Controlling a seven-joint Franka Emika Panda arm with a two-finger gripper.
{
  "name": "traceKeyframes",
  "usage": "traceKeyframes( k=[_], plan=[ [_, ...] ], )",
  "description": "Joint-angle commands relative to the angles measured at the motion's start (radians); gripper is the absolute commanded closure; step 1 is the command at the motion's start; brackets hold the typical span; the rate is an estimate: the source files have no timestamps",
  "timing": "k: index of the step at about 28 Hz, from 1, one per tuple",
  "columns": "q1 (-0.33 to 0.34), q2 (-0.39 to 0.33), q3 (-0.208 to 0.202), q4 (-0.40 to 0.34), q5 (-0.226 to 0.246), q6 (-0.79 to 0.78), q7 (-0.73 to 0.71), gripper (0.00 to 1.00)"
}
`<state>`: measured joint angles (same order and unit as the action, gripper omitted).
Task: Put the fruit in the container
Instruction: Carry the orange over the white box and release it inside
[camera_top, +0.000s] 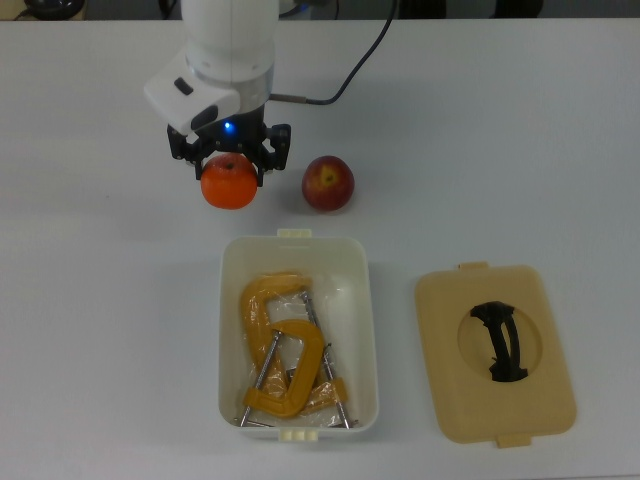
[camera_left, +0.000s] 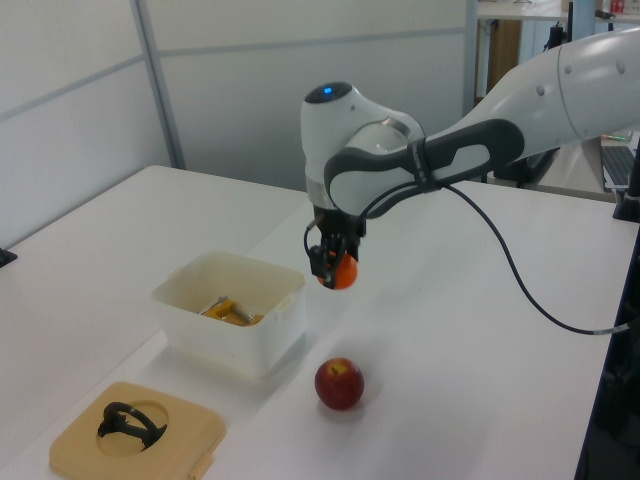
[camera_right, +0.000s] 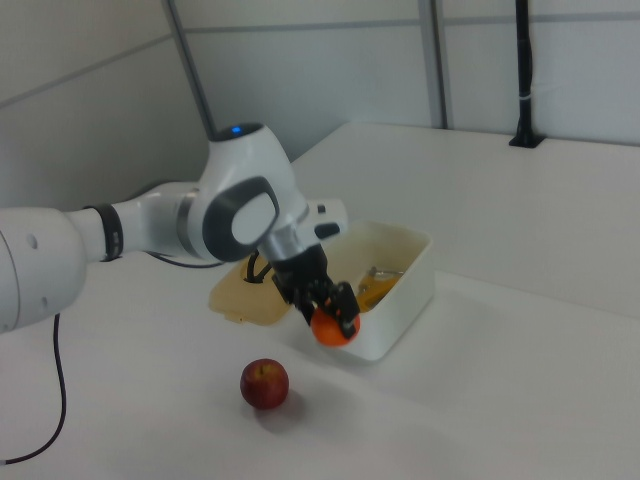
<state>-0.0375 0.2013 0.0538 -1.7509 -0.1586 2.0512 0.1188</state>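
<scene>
The tool (camera_top: 229, 160) is clamped on the orange (camera_top: 228, 184), its dark fingers gripping the fruit from either side, and the left view shows the pair hanging clear above the bench (camera_top: 520, 130) with nothing under the fruit but air. In the right view the orange (camera_right: 334, 327) hangs at the tip of the arm, level with or a little above the rim of the container (camera_right: 415, 275).

In the top view the container (camera_top: 365, 330) lies at about five o'clock from the held orange, its near short end just beyond the fruit. Its long axis runs twelve to six in the top view, so a carry toward six o'clock with a slight shift toward three should bring the orange over the opening. Judged from these views, that short carry over the rim is what the next move turns on, and the height looks enough to pass the wall, though the margin cannot be told exactly.

Inside the tub lie yellow C-clamps (camera_top: 280, 350), filling much of the floor; the freest space seems to be near the twelve o'clock end, closest to the tool.

The apple (camera_top: 327, 183) rests on the bench at three o'clock from the orange, near it but apart, and just off the container's twelve o'clock end. It is not yet in the tub.

At three o'clock from the container, well apart, lies a tan lid (camera_top: 495, 350) with a black handle.
</scene>
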Motion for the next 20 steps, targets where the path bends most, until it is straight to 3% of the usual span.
traceKeyframes(
  k=[1,8,9,13,15,17,18,20],
  plan=[
    [0.004,0.023,0.023,0.048,-0.070,0.104,0.004,0.64],
    [0.011,0.082,0.034,0.047,-0.146,0.383,0.016,0.64],
    [0.013,0.099,0.034,0.047,-0.165,0.418,0.016,0.58],
    [0.013,0.131,0.034,0.047,-0.171,0.443,0.016,0.52],
    [0.014,0.136,0.034,0.047,-0.154,0.446,0.021,0.26],
    [0.016,0.135,0.035,0.045,-0.151,0.443,0.059,0.06],
    [0.018,0.133,0.035,0.044,-0.156,0.443,0.121,0.00],
    [0.019,0.132,0.035,0.047,-0.157,0.443,0.168,0.00]
  ],
)
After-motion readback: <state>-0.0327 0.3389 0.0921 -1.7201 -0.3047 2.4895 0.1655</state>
